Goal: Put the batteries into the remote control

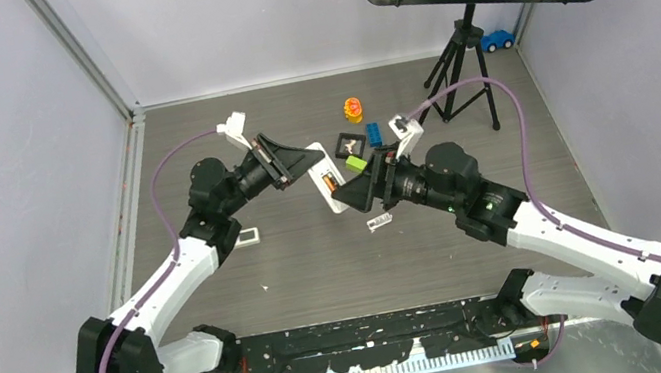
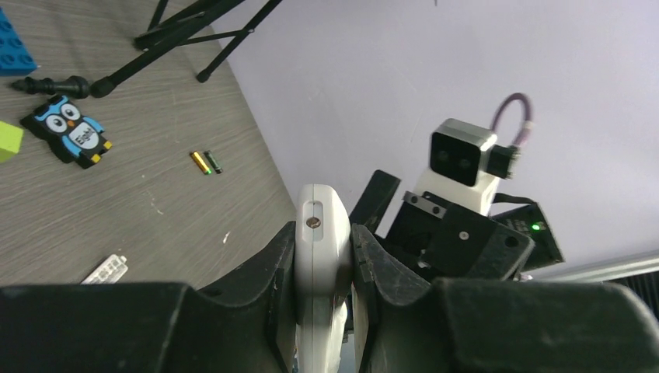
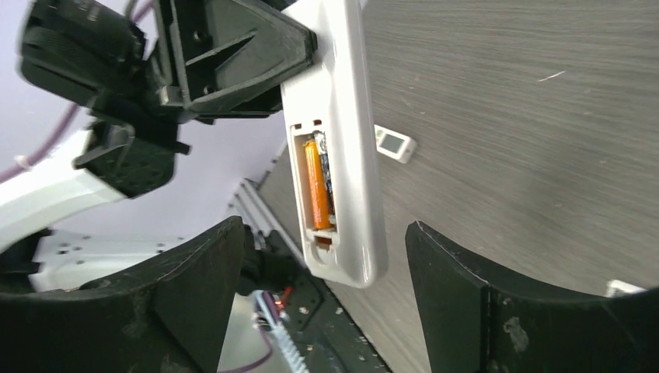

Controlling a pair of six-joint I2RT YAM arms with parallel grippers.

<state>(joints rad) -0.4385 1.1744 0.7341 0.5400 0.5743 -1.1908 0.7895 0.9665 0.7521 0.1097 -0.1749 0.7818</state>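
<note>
The left pincer (image 2: 322, 249) clamps the remote control (image 3: 342, 140) by its front and back above the desk (image 3: 544, 116), its open back facing the wide-open, empty right pincer (image 3: 320, 233). An orange battery (image 3: 315, 186) sits inside; a hard push there may twist the remote or pop the battery out.

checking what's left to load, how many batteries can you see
4. An orange battery and a dark battery partly behind it sit in the remote; two batteries lie side by side on the table. More may be hidden.
</note>
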